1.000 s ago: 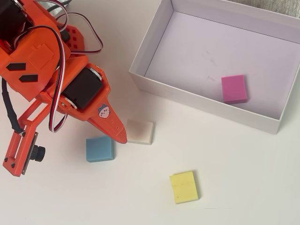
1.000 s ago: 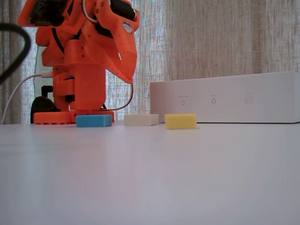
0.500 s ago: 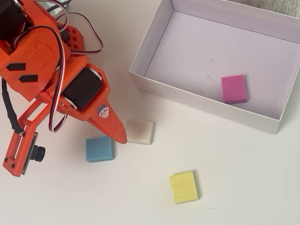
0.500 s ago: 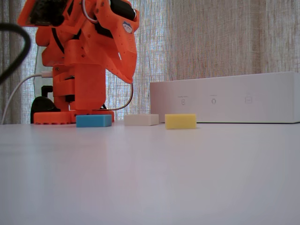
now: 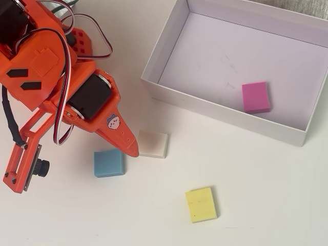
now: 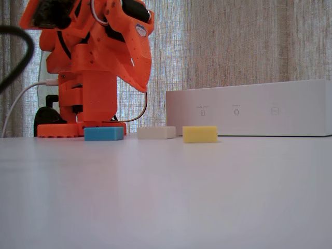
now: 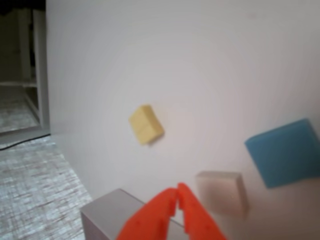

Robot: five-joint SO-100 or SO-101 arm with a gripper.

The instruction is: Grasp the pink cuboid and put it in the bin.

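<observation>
One small magenta foam cuboid [image 5: 255, 97] already lies inside the shallow white cardboard bin [image 5: 169, 32]; my orange claw [image 7: 178, 191] hangs pinched together, empty, so I'd just park clear.

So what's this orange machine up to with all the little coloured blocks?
It is a small robot arm sorting blocks into a box. The pink cuboid already lies inside the bin, near its right end in the overhead view. The arm's tool is shut and empty, raised above the table with its tip over the gap between the blue block and the cream block. The yellow block lies apart on the table. Nothing is being held right now.
</observation>
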